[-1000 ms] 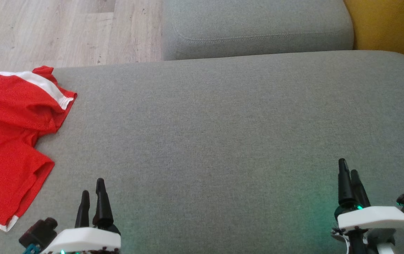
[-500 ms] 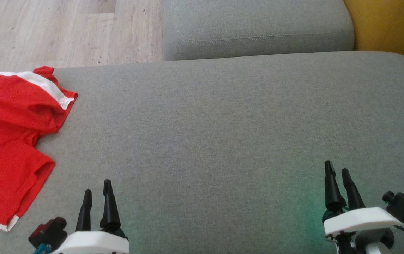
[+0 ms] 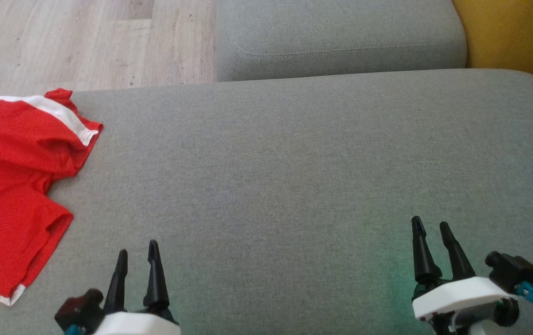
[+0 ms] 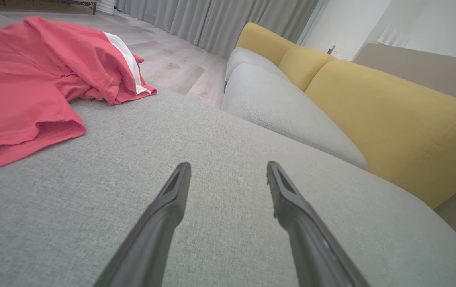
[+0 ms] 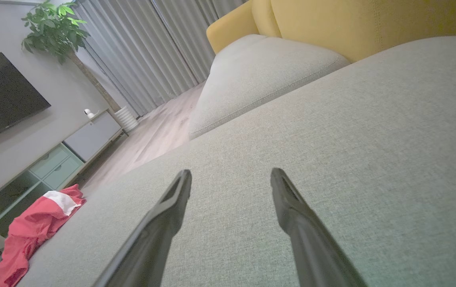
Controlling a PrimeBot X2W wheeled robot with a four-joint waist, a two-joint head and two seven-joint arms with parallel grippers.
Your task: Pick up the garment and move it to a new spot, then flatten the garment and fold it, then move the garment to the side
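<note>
The garment is a red shirt with a white band, lying crumpled at the far left of the grey sofa seat; it also appears in the left wrist view as the garment and small in the right wrist view as the garment. My left gripper hovers open over the seat near the front edge, to the right of the garment and apart from it. My right gripper is open above the seat at the lower right, far from the garment. Nothing lies between either pair of fingers.
A second grey cushion sits behind the seat, with a yellow backrest at the right. Wooden floor lies beyond the seat's far left edge. A TV, a cabinet and a plant stand across the room.
Both grippers have shifted: the left one moved right and lower in the head view, the right one moved left. The garment has stayed put.
</note>
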